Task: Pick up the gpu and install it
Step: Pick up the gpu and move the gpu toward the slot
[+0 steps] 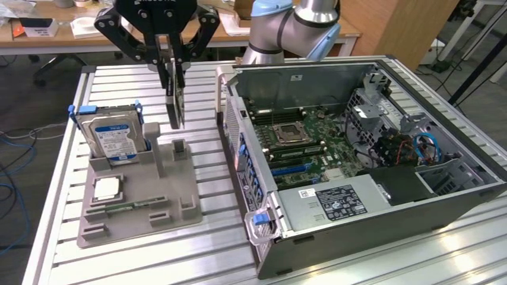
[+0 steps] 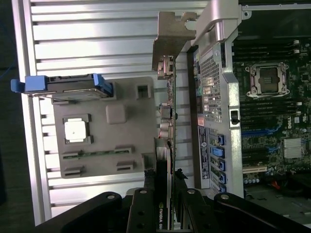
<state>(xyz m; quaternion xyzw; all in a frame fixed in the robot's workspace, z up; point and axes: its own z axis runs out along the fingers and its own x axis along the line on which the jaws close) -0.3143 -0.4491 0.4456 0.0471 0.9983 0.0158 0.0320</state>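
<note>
Step in hand: the pick-up half. The install is not yet done.

Gripper [image 1: 171, 59] hangs over the grey holder [image 1: 139, 196] on the slatted table [image 1: 119, 261]. Its fingers [image 1: 162, 50] pinch the upper edge of the graphics card [image 1: 174, 101], one on each face. The card hangs upright and edge-on, with its lower edge well above the holder's slot posts; it is free of them. In the wrist view the card's metal bracket [image 2: 170, 39] is at the end far from the gripper.

On the holder are the hard drive [image 1: 115, 133], standing upright in its blue carrier, a square processor chip [image 1: 107, 189] lying flat, and a memory stick [image 1: 130, 206] in its groove. None of them touches the card.

The open computer case [image 1: 443, 208] lies on its side just beside the holder, toward the exterior view's right. The motherboard [image 1: 317, 139] is exposed, with an empty processor socket [image 1: 284, 134].

Judgement: the grip looks square and the card does not appear tilted. Installing calls for three things:
- carry the card sideways over the near case wall [image 1: 237, 136] without clipping it;
- line up the card's lower edge with an expansion slot, with the bracket at the rear openings;
- press straight down, because a skewed entry could jam the connector.
</note>
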